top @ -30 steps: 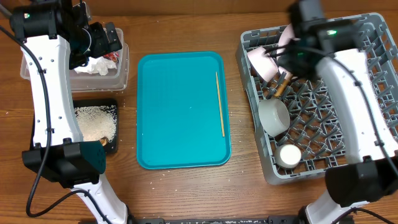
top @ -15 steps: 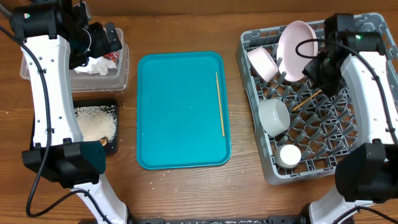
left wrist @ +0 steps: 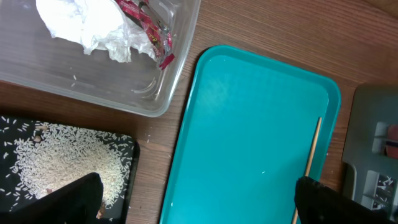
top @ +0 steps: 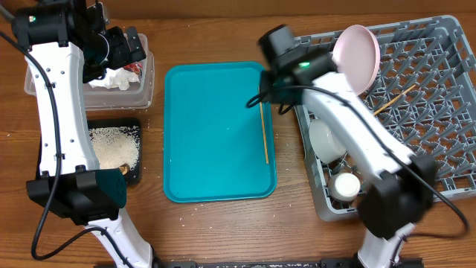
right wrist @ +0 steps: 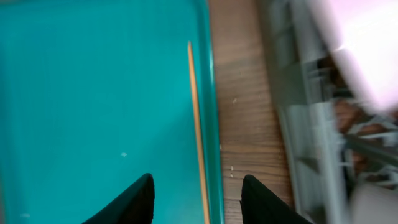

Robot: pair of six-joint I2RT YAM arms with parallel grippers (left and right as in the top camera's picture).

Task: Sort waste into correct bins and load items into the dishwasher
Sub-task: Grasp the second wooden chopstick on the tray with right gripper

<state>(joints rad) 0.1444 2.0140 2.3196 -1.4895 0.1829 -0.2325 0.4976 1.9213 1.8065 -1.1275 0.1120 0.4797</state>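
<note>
One thin wooden chopstick [top: 264, 126] lies along the right side of the teal tray [top: 216, 134]. My right gripper [top: 262, 95] hovers open over its far end. In the right wrist view the chopstick [right wrist: 198, 130] runs between the open fingers [right wrist: 199, 199]. A second chopstick [top: 394, 99] lies in the grey dish rack [top: 439, 149], with a pink bowl [top: 355, 52], a white bowl [top: 327, 140] and a small cup [top: 346, 186]. My left gripper [top: 125, 46] is open and empty above the clear tub [top: 145, 93], which holds the tissue [left wrist: 93, 28] and the wrapper [left wrist: 146, 31].
The black tray [top: 132, 126] with rice sits in front of the clear tub; it also shows in the left wrist view [left wrist: 62, 162]. The teal tray [left wrist: 261, 124] lies between the bins and the rack. A strip of wooden table [right wrist: 239, 93] separates tray and rack.
My right arm let go of a chopstick in the rack and swung left to the teal tray's right edge, over the other chopstick. The left arm has not moved.
</note>
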